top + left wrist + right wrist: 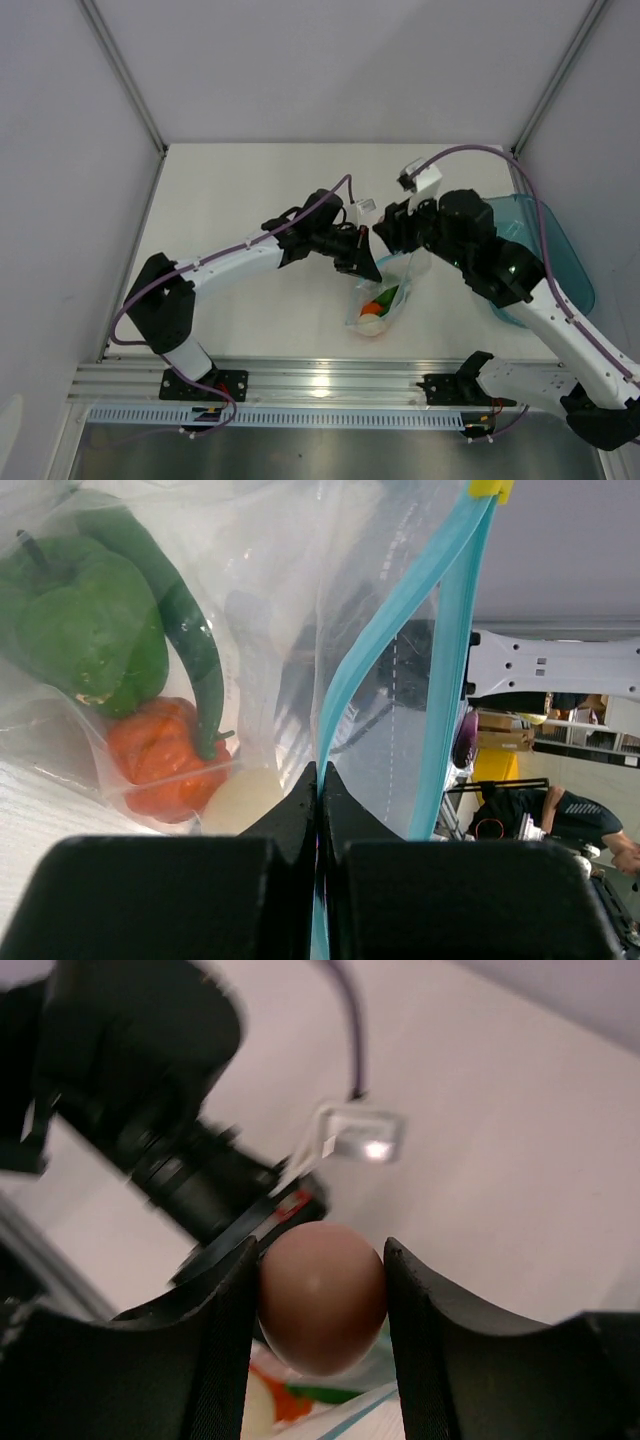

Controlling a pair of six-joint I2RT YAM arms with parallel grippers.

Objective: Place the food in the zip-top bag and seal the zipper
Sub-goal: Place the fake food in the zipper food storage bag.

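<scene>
While the left gripper (320, 780) pinches the zipper (400, 610) of the zip-top bag (390, 290) on the table (250, 180) and the right gripper (322, 1260) grasps a toy egg (322, 1305) above it, the egg may miss the narrow mouth and roll away.

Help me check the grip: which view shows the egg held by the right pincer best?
Right wrist: the egg sits large and centred, clamped in the right pincer. The top view does not show it; the left wrist shows only the bagged food.

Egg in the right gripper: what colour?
Brownish tan; the egg shows best in the right wrist view.
</scene>
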